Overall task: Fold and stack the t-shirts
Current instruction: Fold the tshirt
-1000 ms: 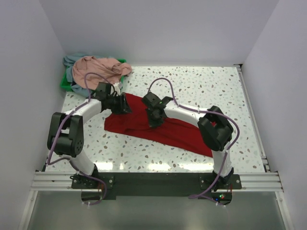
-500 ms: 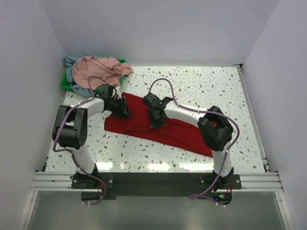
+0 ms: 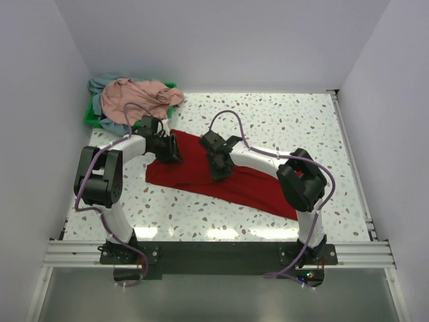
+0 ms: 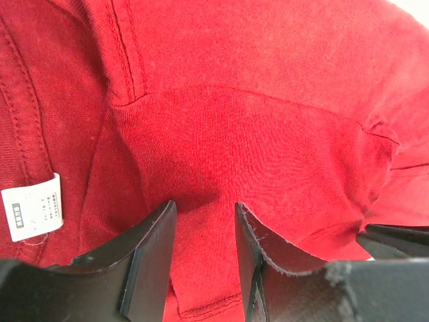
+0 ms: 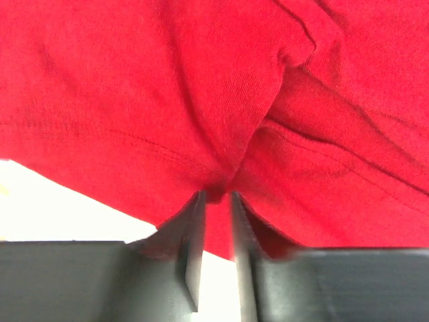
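top: red t-shirt (image 3: pixel 188 181) lies spread on the table (image 3: pixel 301 127). left wrist: my left gripper (image 4: pixel 204 209) stands partly apart over the cloth — nothing held. right wrist: my right gripper (image 5: pixel 216 196) nearly closed — letting go of a red fold.

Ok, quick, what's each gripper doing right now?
Left gripper: open, resting on the red t-shirt.
Right gripper: opening, letting go of the red t-shirt.

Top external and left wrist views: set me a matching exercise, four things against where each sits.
1 red t-shirt
2 pink t-shirt
3 green tray
4 white label

A far left corner, mostly covered
B heaped on the tray
C against red cloth, beside a seam
D spread across the table

Pairs: 1-D, 2-B, 3-A, 4-C
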